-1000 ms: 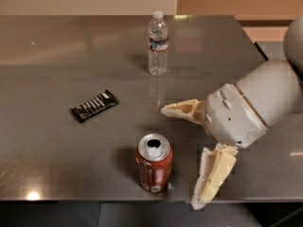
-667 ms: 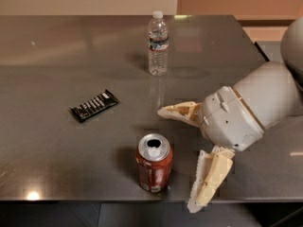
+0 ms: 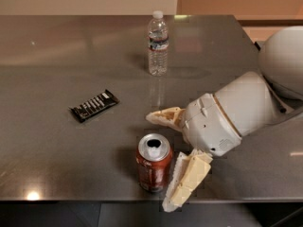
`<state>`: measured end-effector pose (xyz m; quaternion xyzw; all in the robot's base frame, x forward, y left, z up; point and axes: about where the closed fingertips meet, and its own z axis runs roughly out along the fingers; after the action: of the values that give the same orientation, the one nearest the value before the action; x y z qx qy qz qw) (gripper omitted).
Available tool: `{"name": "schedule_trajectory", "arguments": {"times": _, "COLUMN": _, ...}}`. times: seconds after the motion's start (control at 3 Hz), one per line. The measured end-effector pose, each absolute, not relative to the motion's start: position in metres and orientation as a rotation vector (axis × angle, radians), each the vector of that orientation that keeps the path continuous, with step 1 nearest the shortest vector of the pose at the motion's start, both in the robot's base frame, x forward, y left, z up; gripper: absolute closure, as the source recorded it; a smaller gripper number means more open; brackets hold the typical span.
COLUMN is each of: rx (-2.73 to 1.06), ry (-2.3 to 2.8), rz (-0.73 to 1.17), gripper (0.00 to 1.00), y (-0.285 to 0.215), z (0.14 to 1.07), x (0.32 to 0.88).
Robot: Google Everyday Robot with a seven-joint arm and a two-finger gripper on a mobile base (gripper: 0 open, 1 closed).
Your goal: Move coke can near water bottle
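The tabletop (image 3: 57, 56) was smooth, glossy brushed metal. Near its front edge, the gripper (image 3: 160, 162) looked matt cream plastic, beside the shiny metal coke can (image 3: 152, 170). The water bottle (image 3: 157, 46) was clear plastic.

The gripper (image 3: 164, 161) is sitting at the coke can's (image 3: 154, 163) 3 o'clock with its fingers spread wide. One finger is pointing past the can at 1 o'clock, and the other is lying close along its 4 o'clock side, by the table's (image 3: 57, 141) front edge. The upper finger is reaching across the lane from the can to the water bottle (image 3: 157, 44) at 12 o'clock. The black snack bar (image 3: 93, 105) is lying at 10 o'clock, well off that lane. The bulky arm (image 3: 246, 108) is filling the 2-to-3 o'clock side.
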<state>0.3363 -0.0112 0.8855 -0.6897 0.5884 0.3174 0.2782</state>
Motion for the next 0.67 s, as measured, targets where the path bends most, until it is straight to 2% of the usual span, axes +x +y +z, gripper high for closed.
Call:
{"name": "schedule_trajectory", "arguments": {"times": 0.33, "rx": -1.824, "ry": 1.588, "rz": 0.854, "gripper": 0.21, "y": -0.0051, "z": 0.8848, "x": 0.3416}}
{"name": "schedule_trajectory", "arguments": {"times": 0.67, "rx": -1.797, "ry": 1.588, "rz": 0.85, "gripper": 0.45, "y": -0.0057, "z": 0.888, "x": 0.3492}}
